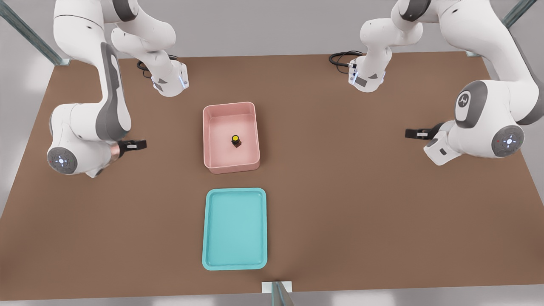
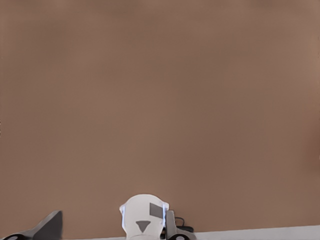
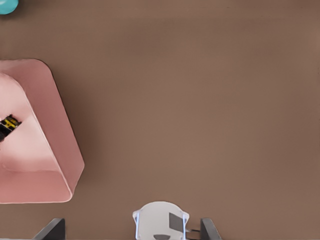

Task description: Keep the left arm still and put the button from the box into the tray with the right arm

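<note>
The button, a black body with a yellow cap, stands upright inside the pale pink box at mid-table. In the right wrist view the button shows at the frame's edge, inside the box. The turquoise tray lies in front of the box, nearer the table's front edge, with nothing in it. My gripper hovers over the table to the front view's left of the box, well apart from it. It is open and holds nothing; both of its fingertips show in the right wrist view.
The brown table carries both arm bases at its far edge. A metal post stands at the front edge just right of the tray. The parked arm stays at the front view's right.
</note>
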Tool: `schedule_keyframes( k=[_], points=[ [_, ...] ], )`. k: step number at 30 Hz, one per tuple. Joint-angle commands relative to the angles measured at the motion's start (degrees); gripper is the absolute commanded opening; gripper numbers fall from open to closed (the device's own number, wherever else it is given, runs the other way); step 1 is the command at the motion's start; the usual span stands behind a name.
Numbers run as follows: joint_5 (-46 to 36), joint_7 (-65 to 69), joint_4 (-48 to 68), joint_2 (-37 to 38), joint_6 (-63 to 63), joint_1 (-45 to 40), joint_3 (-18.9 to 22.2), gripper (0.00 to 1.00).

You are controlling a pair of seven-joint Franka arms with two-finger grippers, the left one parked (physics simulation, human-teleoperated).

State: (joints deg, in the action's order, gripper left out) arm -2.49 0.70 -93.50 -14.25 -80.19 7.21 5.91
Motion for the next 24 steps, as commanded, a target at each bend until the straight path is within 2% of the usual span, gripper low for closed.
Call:
schedule_keyframes(
  k=[1, 3, 7, 9, 12, 16, 22, 24],
  points=[
    [-0.23, 1.67, -0.37, 0.01, -26.25, -0.18, 0.06, 1.0],
    [1.61, 1.05, -0.28, 0.01, -26.25, 0.17, 0.15, 1.0],
    [0.74, -0.52, -0.45, -1.13, -24.23, 15.02, -0.03, 1.0],
    [-1.29, -7.03, -1.15, -1.83, -25.01, 16.96, -0.11, 1.0],
    [-2.43, -13.09, -13.89, 4.67, -34.42, 18.36, -0.29, 1.0],
    [-2.6, -19.51, -24.89, 11.53, -38.47, 23.98, -0.82, 1.0],
    [-2.6, -43.33, -26.91, 8.37, -44.09, 35.41, -1.87, 1.0],
    [-2.6, -48.95, -30.07, 7.22, -50.15, 37.08, -1.96, 1.0]
  ],
)
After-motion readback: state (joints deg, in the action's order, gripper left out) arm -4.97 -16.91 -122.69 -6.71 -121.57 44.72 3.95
